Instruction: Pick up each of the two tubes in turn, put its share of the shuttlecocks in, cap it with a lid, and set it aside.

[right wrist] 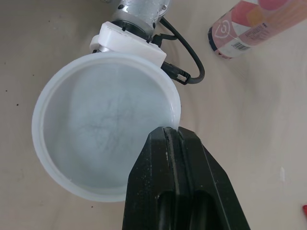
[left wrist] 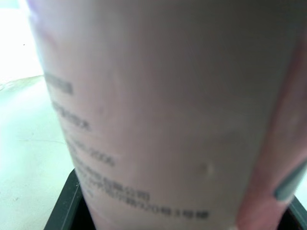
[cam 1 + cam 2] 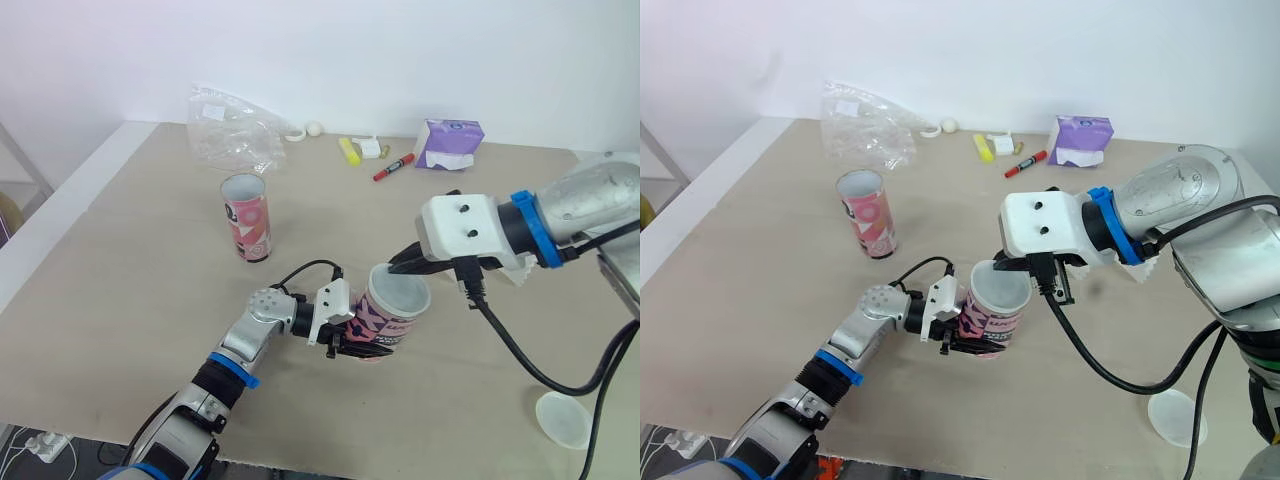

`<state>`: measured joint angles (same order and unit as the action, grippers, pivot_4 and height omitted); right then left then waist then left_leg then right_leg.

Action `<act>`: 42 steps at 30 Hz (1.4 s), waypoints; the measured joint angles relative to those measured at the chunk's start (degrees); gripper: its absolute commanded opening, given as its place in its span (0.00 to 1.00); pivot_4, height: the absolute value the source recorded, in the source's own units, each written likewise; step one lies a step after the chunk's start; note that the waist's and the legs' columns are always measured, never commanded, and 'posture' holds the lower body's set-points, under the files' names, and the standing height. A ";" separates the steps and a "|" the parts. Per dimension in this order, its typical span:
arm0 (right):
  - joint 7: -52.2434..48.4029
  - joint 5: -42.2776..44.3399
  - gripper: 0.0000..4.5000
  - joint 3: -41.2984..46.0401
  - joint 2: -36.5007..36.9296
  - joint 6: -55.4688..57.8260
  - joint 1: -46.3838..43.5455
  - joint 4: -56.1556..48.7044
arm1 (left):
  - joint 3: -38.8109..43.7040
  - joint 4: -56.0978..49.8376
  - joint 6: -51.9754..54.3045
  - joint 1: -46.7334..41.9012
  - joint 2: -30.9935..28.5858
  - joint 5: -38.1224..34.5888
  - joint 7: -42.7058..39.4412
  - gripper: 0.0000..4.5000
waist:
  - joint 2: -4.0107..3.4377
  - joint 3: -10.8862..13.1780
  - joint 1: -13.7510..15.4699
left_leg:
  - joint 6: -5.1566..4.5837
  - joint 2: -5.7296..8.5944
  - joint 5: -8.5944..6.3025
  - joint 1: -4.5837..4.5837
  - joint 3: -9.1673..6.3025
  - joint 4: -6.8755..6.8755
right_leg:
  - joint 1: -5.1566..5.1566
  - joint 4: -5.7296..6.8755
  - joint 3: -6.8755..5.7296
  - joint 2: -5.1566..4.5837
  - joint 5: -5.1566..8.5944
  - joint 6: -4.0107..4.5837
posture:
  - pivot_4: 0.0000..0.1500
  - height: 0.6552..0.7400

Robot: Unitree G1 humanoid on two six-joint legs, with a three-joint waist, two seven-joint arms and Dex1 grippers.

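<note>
Now the left fingers [image 3: 345,350] are hugging the low part of the tube [image 3: 388,320], which looks light and stiff, holding it tilted over the desk [image 3: 120,280], while the right fingers [image 1: 163,163] are closed and empty, their tips pressing on the thin, probably bendy lid [image 1: 96,124] at the tube's mouth.

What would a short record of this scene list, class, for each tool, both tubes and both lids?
left tool: shut on tube, which is tilted
right tool: shut and empty, tips against lid at that tube's mouth
second tube: upright on table, apart from both tools
spare lid: lying on table near the right arm
</note>
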<state>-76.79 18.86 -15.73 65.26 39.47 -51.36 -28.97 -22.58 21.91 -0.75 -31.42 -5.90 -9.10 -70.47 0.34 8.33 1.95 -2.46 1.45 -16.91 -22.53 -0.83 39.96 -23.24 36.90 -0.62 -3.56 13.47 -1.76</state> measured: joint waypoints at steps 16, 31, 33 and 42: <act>4.78 12.80 0.63 13.94 -4.06 17.57 -3.84 4.29 | 0.16 -0.44 0.64 0.24 -0.01 -0.17 -0.02 0.53 | -0.01 -0.01 -0.01 | 0.01 -0.02 -0.01 -0.03 0.00 -0.07 | -0.06 0.00 -0.01 -0.09 -0.01 0.07 | 1.00 1.00; 14.99 20.62 0.01 14.42 -3.84 23.77 10.57 -6.62 | 0.19 -0.27 0.68 0.28 0.14 -0.38 -0.04 0.53 | 0.02 -0.06 0.01 | -0.02 0.02 -0.01 -0.08 0.02 -0.15 | -0.11 -0.02 -0.08 -0.18 -0.01 0.06 | 1.00 1.00; 15.50 20.06 0.01 13.77 -3.41 22.56 10.76 -7.09 | 0.25 -0.09 0.68 0.28 0.17 -0.43 0.01 0.53 | 0.06 -0.08 0.01 | -0.02 0.01 -0.01 -0.06 0.02 -0.15 | -0.09 -0.02 -0.08 -0.16 -0.01 0.06 | 1.00 1.00; 14.29 15.11 0.01 11.24 0.51 13.88 13.86 -9.12 | 0.16 0.13 0.68 0.29 0.19 -0.28 0.52 0.53 | 0.31 -0.31 -0.02 | -0.04 0.00 0.00 0.15 0.01 -0.15 | 0.11 -0.02 -0.10 -0.09 0.00 0.05 | 1.00 1.00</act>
<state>-62.50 33.96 -4.49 65.77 53.35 -37.50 -38.09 -22.43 22.04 -0.08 -31.13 -5.71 -9.39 -69.96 0.65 8.03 1.93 -2.50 1.45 -16.90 -22.38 -0.82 39.81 -23.13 36.88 -0.72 -3.64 13.47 -1.71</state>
